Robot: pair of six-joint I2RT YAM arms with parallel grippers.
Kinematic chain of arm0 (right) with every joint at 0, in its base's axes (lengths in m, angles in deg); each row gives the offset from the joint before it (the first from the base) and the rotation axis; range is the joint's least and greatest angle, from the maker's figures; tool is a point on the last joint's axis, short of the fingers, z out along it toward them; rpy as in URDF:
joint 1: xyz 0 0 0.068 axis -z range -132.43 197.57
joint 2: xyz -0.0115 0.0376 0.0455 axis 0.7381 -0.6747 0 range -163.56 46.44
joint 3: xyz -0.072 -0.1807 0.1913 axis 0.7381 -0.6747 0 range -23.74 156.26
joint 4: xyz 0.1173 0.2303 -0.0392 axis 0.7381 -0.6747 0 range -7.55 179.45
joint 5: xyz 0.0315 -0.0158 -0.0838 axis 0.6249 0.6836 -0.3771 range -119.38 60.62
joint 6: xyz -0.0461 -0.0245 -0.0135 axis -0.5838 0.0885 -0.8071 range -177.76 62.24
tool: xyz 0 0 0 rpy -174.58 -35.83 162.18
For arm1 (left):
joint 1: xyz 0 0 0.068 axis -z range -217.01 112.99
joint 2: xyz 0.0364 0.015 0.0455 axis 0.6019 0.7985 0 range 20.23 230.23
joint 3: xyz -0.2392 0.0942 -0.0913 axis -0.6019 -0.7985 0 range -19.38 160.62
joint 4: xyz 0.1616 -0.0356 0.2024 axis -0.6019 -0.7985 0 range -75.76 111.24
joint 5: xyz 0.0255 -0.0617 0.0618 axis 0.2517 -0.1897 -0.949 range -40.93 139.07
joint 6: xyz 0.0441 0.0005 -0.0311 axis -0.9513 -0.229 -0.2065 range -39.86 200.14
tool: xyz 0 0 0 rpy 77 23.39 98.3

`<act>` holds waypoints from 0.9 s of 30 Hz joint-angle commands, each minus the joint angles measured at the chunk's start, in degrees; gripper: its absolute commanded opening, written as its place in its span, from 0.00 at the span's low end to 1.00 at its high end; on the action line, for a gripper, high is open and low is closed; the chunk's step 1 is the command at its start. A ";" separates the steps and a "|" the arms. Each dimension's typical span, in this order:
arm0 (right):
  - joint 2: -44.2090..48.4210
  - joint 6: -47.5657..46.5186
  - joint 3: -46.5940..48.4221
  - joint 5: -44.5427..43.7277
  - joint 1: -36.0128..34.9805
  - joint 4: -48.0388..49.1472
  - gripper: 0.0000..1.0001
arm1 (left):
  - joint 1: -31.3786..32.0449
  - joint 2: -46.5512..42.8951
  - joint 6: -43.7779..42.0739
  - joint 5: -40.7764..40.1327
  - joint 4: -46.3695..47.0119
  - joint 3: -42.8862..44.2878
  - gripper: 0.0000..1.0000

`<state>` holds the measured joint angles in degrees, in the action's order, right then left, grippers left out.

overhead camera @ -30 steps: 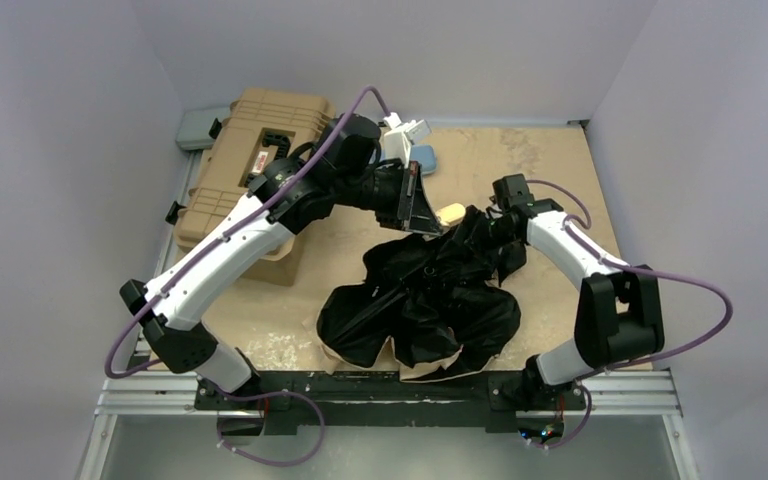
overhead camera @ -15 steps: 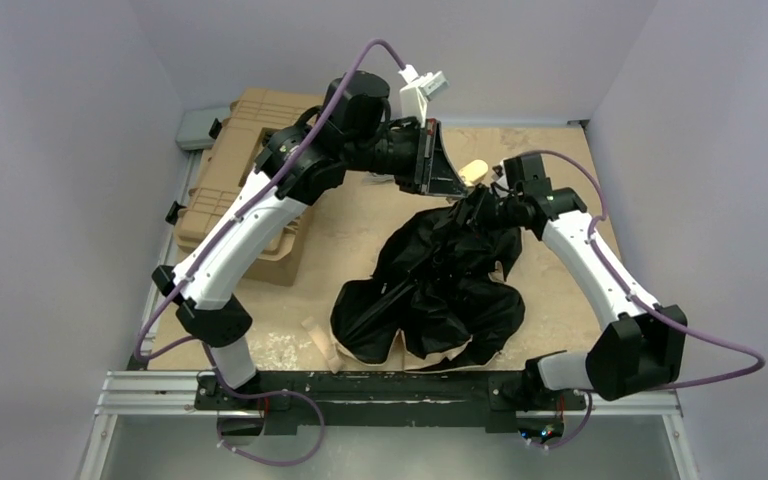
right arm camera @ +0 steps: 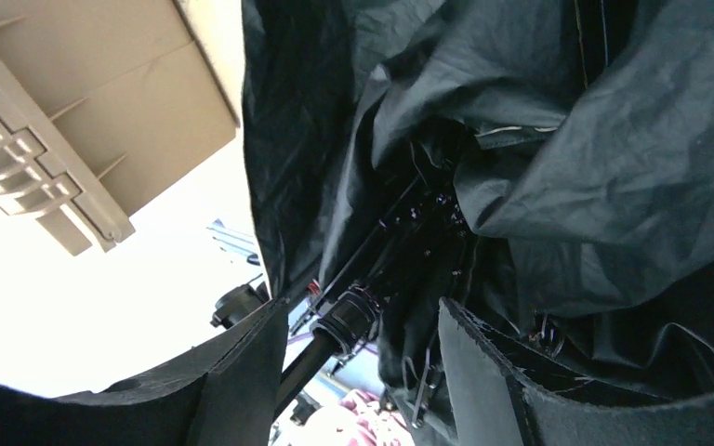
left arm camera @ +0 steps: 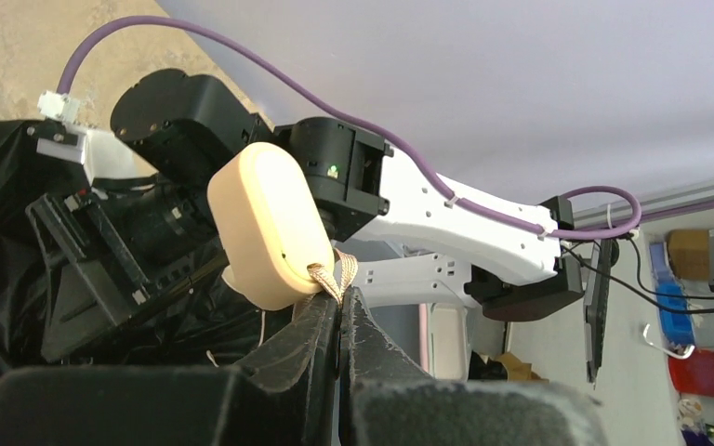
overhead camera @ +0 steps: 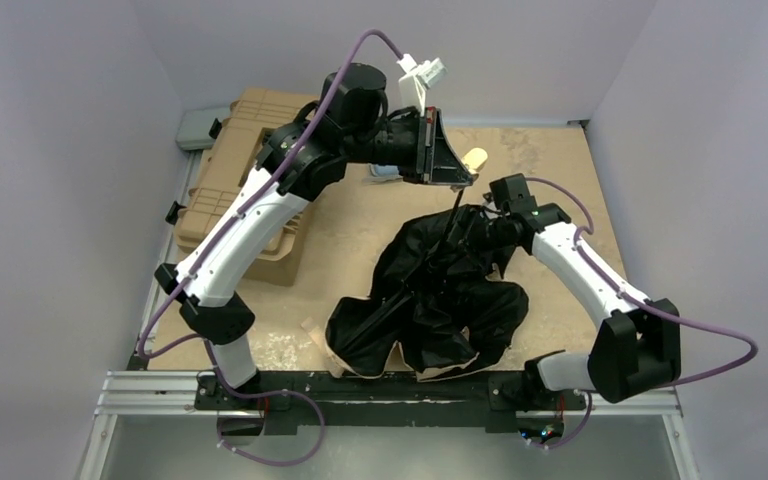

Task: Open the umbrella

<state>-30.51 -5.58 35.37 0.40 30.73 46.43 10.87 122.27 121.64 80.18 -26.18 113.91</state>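
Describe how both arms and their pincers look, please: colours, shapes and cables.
The left arm and the right arm each have white, rounded link covers between bulky black joints. A purple cable loops loosely along each arm. The left pincer and the right pincer each have two black, wedge-shaped fingers with a matte, slightly rough surface.

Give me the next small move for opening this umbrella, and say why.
Probably close the right end effector on the shaft collar: its jaws stand open astride it, the left end effector pinches the handle strap, and the canopy lies slack.
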 commanded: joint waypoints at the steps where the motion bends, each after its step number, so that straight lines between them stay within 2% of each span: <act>1: 1.30 4.18 0.58 1.92 -3.83 4.30 0.58 | -0.94 -1.68 1.21 0.72 8.55 3.92 0.00; 8: 1.89 4.58 1.50 3.49 -6.24 2.79 0.58 | -1.84 -1.51 0.08 1.74 8.39 4.83 0.00; 10: 1.86 3.86 0.09 5.81 -6.14 2.80 0.61 | -2.20 -1.84 -1.00 3.22 8.91 4.43 0.00; 12: 1.22 2.16 0.06 4.80 -5.17 1.91 0.67 | -2.18 -2.55 -2.64 4.20 9.44 4.00 0.00; 16: 0.47 -0.46 1.61 1.63 -1.44 3.49 0.72 | -3.57 -4.04 -4.13 2.57 10.94 4.63 0.00; 19: -0.33 -5.03 6.60 -5.30 -0.48 0.25 0.73 | -5.57 -4.57 -3.14 1.55 11.86 6.39 0.00; 21: 0.16 -6.70 8.28 -6.60 -0.47 0.62 0.74 | -6.42 -5.34 -1.63 1.69 15.99 6.28 0.00; 25: 3.62 -6.73 6.38 -3.34 -0.47 7.74 0.75 | -6.55 -7.89 1.11 0.37 32.03 4.37 0.00; 27: 5.52 -8.18 5.30 -4.23 -0.47 10.14 0.75 | -6.57 -8.03 0.60 -2.34 34.52 6.79 0.00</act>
<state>-29.48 -10.10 40.86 -3.01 30.40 50.45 4.33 119.64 121.55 81.47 -11.34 116.67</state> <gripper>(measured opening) 0.744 0.010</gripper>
